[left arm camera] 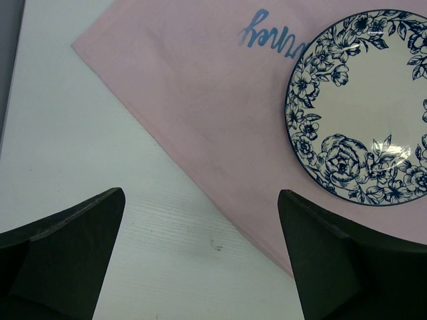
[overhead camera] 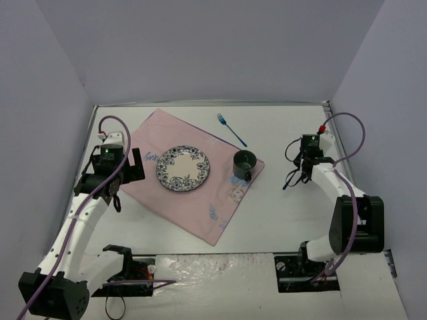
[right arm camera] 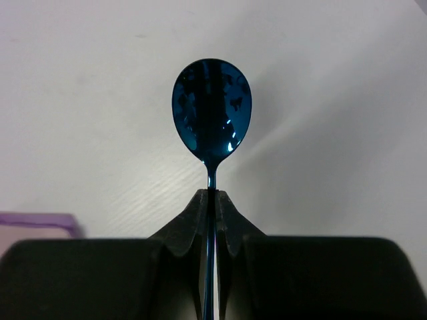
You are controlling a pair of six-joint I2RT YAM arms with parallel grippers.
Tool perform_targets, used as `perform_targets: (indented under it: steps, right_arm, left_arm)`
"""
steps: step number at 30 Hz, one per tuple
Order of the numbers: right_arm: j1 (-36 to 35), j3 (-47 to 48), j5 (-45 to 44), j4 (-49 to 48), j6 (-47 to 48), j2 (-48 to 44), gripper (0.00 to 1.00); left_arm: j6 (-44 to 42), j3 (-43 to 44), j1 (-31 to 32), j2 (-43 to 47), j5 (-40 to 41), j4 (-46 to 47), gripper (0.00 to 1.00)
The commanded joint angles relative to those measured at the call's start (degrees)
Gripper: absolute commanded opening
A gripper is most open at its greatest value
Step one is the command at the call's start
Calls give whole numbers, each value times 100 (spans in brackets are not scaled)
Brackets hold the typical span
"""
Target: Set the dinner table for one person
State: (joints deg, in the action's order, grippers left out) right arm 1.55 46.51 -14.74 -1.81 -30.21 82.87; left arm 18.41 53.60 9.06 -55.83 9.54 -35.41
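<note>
The white dinner table (overhead camera: pixel 293 220) carries a pink embroidered cloth (overhead camera: pixel 200 207). On the cloth stand a blue-flowered plate (overhead camera: pixel 183 168) and a dark mug (overhead camera: pixel 244 164). A blue fork (overhead camera: pixel 231 129) lies on the bare table behind the cloth. My right gripper (right arm camera: pixel 212 195) is shut on the handle of a shiny blue spoon (right arm camera: pixel 211 110), held above the table right of the mug; in the top view this gripper (overhead camera: pixel 301 172) sits apart from the cloth. My left gripper (left arm camera: pixel 201 200) is open and empty over the cloth's left edge (left arm camera: pixel 200 120), with the plate (left arm camera: pixel 363 100) ahead to its right.
Grey walls enclose the table on three sides. A metal strip (overhead camera: pixel 213 104) runs along the far edge. The arm bases (overhead camera: pixel 307 267) and cables sit at the near edge. Blue stitched lettering (left arm camera: pixel 270 33) marks the cloth near the plate.
</note>
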Motion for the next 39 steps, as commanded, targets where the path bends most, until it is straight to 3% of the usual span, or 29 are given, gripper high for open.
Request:
perform_targets:
  steps: [1, 9, 26, 39]
  right_arm:
    - [-753, 478, -531, 104, -453, -542, 0]
    - [-2555, 907, -1033, 338, -895, -842, 0]
    - [-5125, 1247, -1685, 429, -1811, -290, 0]
    - [-5463, 1271, -1829, 240, -2442, 863, 0]
  left_arm:
    - [-57, 221, 34, -14, 151, 129, 97]
    - [-50, 171, 26, 52, 296, 179, 97]
    - [-31, 113, 17, 196, 487, 245, 97]
    - [-20, 120, 23, 270, 452, 214, 97]
